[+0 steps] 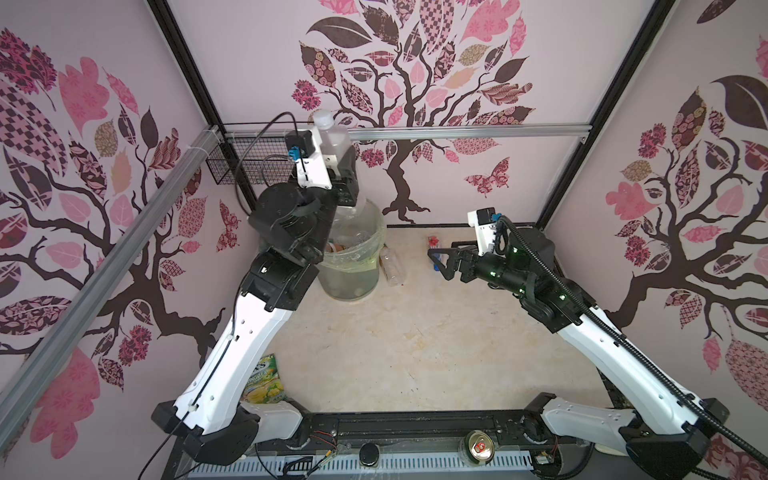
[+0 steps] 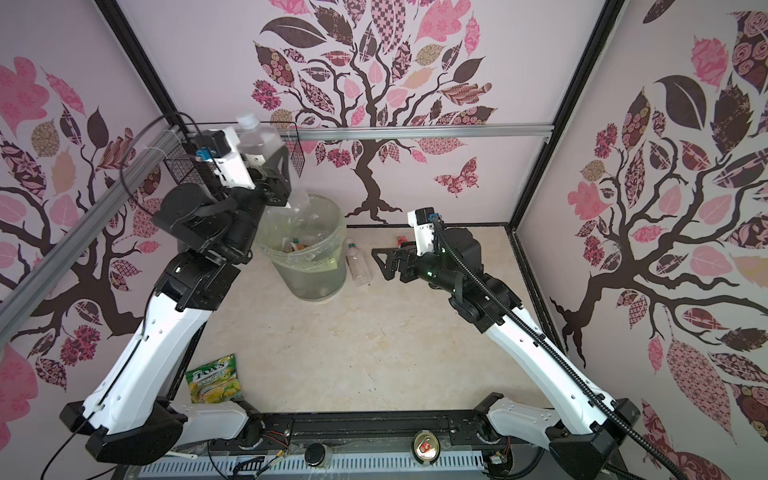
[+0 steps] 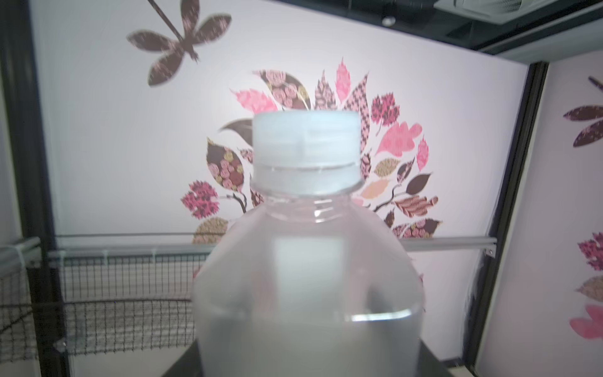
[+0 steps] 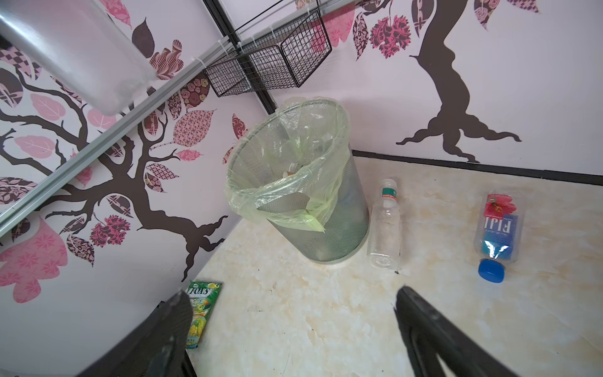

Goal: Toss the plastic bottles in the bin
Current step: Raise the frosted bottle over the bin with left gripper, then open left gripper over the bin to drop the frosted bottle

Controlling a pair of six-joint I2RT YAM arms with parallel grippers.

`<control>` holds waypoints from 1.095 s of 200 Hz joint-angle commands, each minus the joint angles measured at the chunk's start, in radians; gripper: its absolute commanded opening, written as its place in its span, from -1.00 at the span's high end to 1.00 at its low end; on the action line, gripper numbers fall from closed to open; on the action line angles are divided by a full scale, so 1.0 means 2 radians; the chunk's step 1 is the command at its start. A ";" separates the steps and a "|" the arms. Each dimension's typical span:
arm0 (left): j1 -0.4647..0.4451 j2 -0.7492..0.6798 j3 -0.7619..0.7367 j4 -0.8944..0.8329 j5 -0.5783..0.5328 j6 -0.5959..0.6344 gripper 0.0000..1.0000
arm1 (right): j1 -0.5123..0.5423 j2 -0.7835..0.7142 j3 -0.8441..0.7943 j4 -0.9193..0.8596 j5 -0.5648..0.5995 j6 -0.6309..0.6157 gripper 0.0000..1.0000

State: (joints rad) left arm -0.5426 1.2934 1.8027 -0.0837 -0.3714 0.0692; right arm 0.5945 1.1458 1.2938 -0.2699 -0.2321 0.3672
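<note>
Clear bottle point(image 1: 336, 139) held between left jaws, over bin point(image 1: 353, 282); right jaws wide apart, empty.

The bin point(image 1: 353, 282) stands back left on the bench point(image 1: 415, 332); a bottle point(image 1: 392, 266) lies just right, second bottle point(image 4: 499, 228) farther right.

3 pale pink walls point(image 1: 257, 62) carried brown tree decals point(image 1: 399, 183) with pink patterned leaves and butterflies. Black frame posts point(image 1: 187, 62) stood in the 2 back corners, and aluminium rails point(image 1: 457, 131) ran along the walls. A black wire basket point(image 1: 232, 166) hung in the back left corner. The worktop point(image 1: 415, 332) was cream, marbled stone.
</note>
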 commanded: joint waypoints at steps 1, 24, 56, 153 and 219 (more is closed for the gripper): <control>0.016 0.012 0.017 0.059 -0.015 0.050 -0.12 | 0.003 0.009 -0.008 0.011 -0.010 0.013 -0.99; 0.064 0.049 0.011 0.014 0.021 -0.017 -0.12 | 0.003 0.015 -0.014 0.017 -0.016 0.019 -0.99; 0.099 0.098 -0.047 -0.010 0.038 -0.085 -0.32 | 0.003 0.010 -0.022 0.019 -0.022 0.024 -0.99; 0.096 0.052 -0.098 -0.053 0.072 -0.132 -0.97 | 0.003 -0.004 -0.042 0.019 -0.019 0.022 -0.99; 0.036 0.038 -0.092 -0.079 0.082 -0.133 -0.96 | 0.003 -0.017 -0.068 0.016 0.013 0.020 -0.99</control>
State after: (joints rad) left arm -0.4133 1.3724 1.6081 -0.2127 -0.2298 -0.1997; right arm 0.5945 1.1561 1.1664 -0.2394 -0.2504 0.4084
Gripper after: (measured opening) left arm 0.983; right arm 0.996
